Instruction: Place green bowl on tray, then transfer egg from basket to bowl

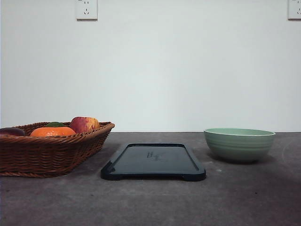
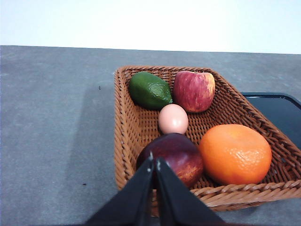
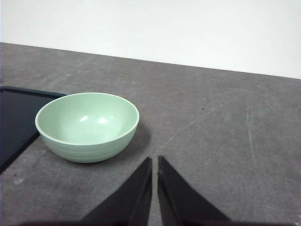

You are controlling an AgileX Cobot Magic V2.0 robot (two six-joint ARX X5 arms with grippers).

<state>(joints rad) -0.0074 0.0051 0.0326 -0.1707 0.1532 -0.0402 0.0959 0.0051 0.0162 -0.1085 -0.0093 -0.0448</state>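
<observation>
Green bowl (image 1: 239, 144) on desk (image 1: 150, 202), right of tray (image 1: 153, 161); egg (image 2: 173, 119) in basket (image 1: 47, 153). Left pincer (image 2: 154, 162) and right pincer (image 3: 154, 161) both together, empty.

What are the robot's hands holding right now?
Nothing. The left gripper and right gripper are both shut and empty.

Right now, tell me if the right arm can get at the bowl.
Probably yes. The bowl sits on bare table beside the tray, nothing between it and the right gripper, whose fingers are closed and would need to open.
</observation>
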